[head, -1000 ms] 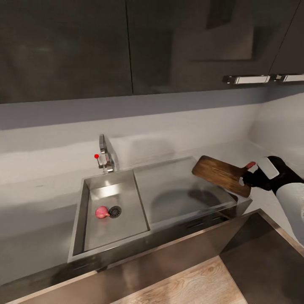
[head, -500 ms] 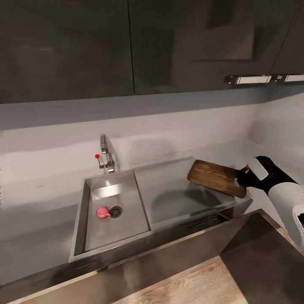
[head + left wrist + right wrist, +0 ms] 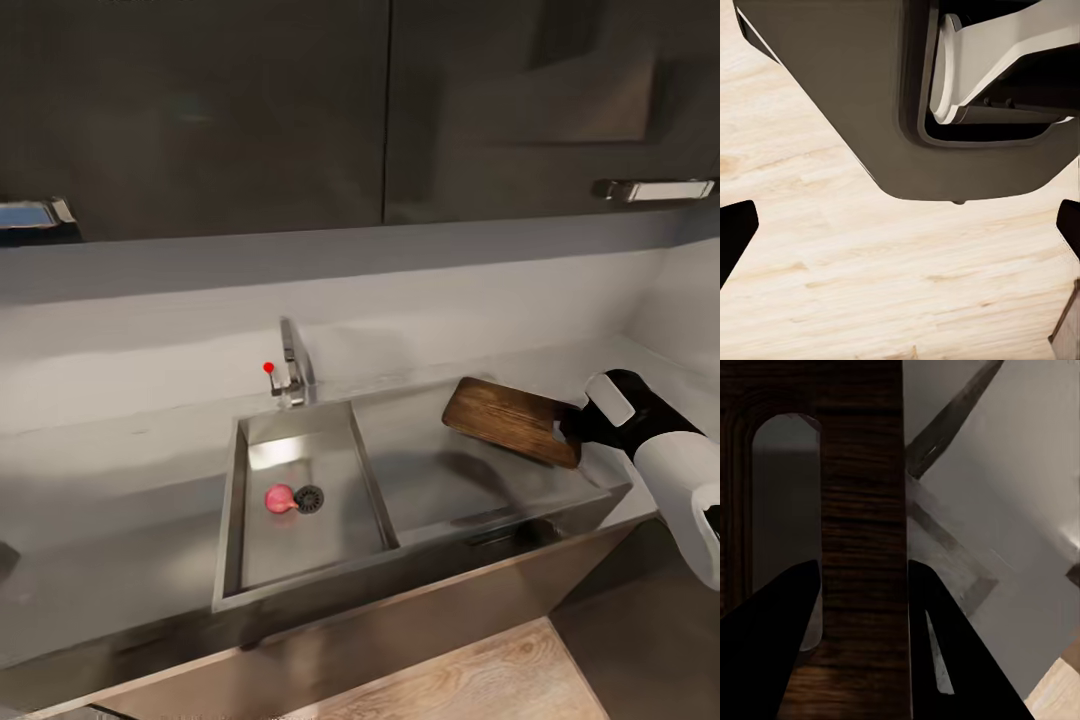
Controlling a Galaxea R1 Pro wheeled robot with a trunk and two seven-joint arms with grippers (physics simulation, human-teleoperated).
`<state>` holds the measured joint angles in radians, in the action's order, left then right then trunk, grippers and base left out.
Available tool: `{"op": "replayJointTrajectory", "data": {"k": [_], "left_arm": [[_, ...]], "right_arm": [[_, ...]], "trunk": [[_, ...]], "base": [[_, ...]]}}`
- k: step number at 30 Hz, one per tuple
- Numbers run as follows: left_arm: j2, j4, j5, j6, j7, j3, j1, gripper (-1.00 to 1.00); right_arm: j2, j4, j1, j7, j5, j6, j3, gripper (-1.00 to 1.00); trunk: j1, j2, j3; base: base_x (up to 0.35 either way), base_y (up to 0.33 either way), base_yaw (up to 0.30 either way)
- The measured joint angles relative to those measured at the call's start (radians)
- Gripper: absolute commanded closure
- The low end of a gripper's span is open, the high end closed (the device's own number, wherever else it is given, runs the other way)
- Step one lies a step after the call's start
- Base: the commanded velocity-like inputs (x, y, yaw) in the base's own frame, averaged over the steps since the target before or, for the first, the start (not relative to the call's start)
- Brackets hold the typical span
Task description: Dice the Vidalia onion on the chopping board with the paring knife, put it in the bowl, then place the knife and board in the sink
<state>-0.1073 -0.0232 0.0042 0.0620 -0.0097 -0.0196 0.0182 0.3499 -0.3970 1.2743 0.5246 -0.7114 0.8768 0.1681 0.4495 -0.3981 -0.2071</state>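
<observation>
A pinkish Vidalia onion (image 3: 279,498) lies on the bottom of the sink (image 3: 300,545), touching the round dark drain (image 3: 309,498). The dark brown chopping board (image 3: 510,420) hangs nearly flat, just above the right end of the steel drainboard (image 3: 440,480). My right gripper (image 3: 572,428) is shut on its slotted end. In the right wrist view, the fingers (image 3: 795,607) of the right gripper (image 3: 862,568) clamp the strip of chopping board (image 3: 862,472) beside the slot. My left gripper (image 3: 900,229) is open over wood floor. The paring knife and the bowl are out of view.
A chrome tap (image 3: 293,372) with a red knob (image 3: 268,367) stands behind the basin. The countertop (image 3: 100,480) runs left of the sink. Black upper cabinets with chrome handles (image 3: 655,188) hang above. The robot's dark base (image 3: 892,97) is above the floor in the left wrist view.
The head camera has panned left, so the sink sits further right in the picture. The right gripper has lowered and levelled the chopping board and carried it a little leftward over the drainboard.
</observation>
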Motion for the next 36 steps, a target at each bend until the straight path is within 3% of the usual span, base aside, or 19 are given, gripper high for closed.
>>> {"op": "replayJointTrajectory", "data": {"k": [18, 36], "left_arm": [[0.0, 0.0, 0.0, 0.0, 0.0, 0.0, 0.0, -1.0], [0.0, 0.0, 0.0, 0.0, 0.0, 0.0, 0.0, -1.0]], "right_arm": [[-0.002, 0.0, 0.0, 0.0, 0.001, 0.0, 0.0, 1.0], [-0.002, 0.0, 0.0, 0.0, -0.001, 0.0, 0.0, 1.0]], "trunk": [[0.0, 0.0, 0.0], [0.001, 0.0, 0.0]], "base": [[-0.011, 0.002, 0.267], [-0.268, 0.176, 0.269]]}}
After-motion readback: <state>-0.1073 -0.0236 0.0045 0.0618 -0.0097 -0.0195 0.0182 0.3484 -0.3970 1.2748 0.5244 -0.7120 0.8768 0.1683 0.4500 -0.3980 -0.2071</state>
